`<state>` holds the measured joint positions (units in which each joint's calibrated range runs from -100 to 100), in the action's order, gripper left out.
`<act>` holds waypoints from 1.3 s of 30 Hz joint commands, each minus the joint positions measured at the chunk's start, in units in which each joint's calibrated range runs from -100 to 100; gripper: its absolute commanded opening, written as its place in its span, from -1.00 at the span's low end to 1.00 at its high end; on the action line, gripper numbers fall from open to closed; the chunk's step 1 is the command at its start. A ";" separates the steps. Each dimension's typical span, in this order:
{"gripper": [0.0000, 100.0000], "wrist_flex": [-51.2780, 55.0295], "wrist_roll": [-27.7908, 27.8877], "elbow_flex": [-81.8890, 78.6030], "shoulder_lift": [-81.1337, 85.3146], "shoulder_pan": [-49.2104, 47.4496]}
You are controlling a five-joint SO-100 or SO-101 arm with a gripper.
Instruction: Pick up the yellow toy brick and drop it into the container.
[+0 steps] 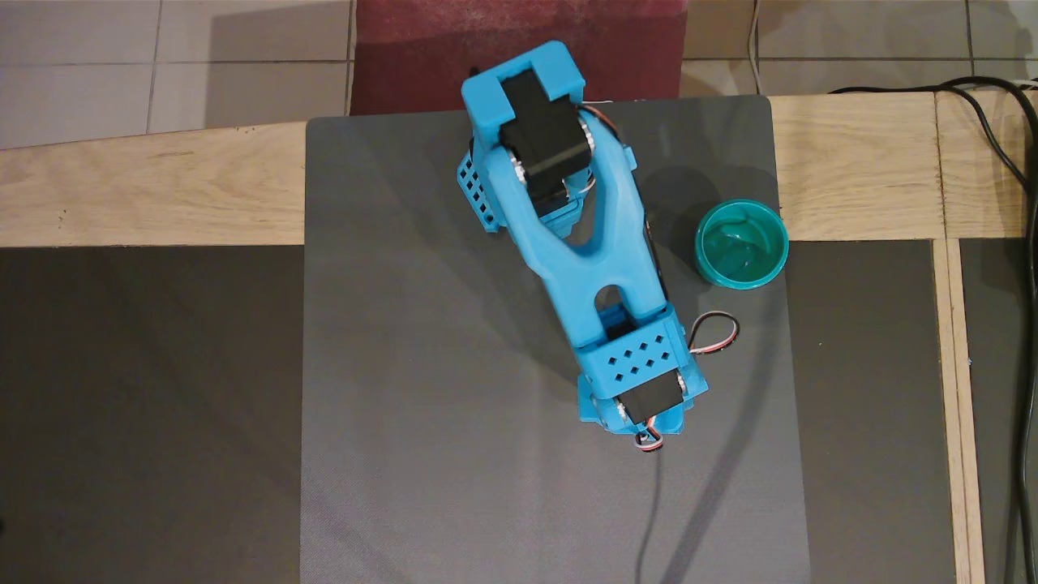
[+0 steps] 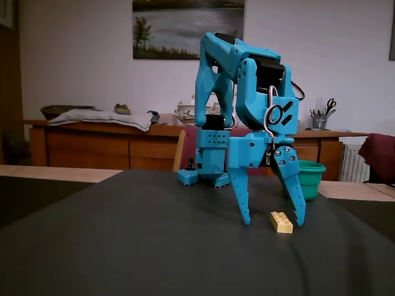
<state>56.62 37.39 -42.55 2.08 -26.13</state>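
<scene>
The yellow toy brick [image 2: 281,222] lies flat on the dark mat in the fixed view; the arm hides it in the overhead view. My blue gripper [image 2: 273,222] points straight down and stands open, its two fingertips low near the mat on either side of the brick, which sits closer to the right finger [image 2: 295,198]. Whether either finger touches the brick cannot be told. From above only the wrist block [image 1: 637,369] shows, not the fingers. The teal-green container [image 1: 741,243] stands upright at the mat's right edge, and shows behind the right finger as a green cup [image 2: 310,177].
A grey mat [image 1: 454,454] covers the middle of the table, with wooden table edge [image 1: 154,195] at the back. The arm's base [image 1: 527,89] sits at the mat's far edge. Black cables [image 1: 1018,162] run along the right side, and a thin dark shadow lies on the mat in front of the wrist.
</scene>
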 commanded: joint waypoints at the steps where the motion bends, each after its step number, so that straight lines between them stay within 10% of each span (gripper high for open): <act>1: -0.46 1.09 0.20 -0.41 -0.48 -0.21; 7: -1.00 1.09 0.04 -0.41 -0.65 0.02; 25: -1.00 29.16 -2.68 23.50 -0.31 -3.23; 39: -1.00 41.16 -13.60 32.53 -0.31 -27.76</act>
<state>96.30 24.80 -12.37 1.15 -50.41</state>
